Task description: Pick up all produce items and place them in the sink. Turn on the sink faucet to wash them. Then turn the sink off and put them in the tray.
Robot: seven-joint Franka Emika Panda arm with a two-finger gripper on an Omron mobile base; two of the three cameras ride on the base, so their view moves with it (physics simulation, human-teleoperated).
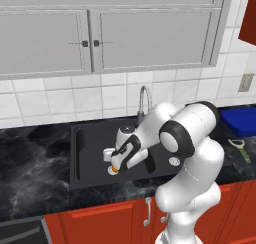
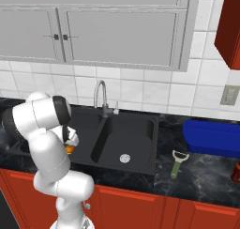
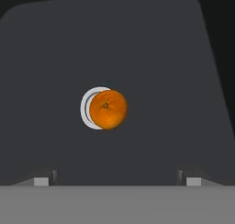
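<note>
Where base views half-hide it, orange (image 3: 108,109) covers drain (image 3: 87,106) below spread gripper (image 3: 117,181).

White glossy arm (image 1: 192,188), rounded segments, dark joint bands (black collar near wrist), small dark fingertips (image 3: 41,181).

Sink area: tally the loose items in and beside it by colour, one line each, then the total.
Orange: 1, the small round orange fruit lying on the silver drain of the black double-basin sink.
Blue: 1, the shallow blue rectangular tray on the counter.
Green: 1, the green-handled peeler beside the tray.
Red-brown: 1, the jar on the counter at the right edge.
Total: 4
</note>
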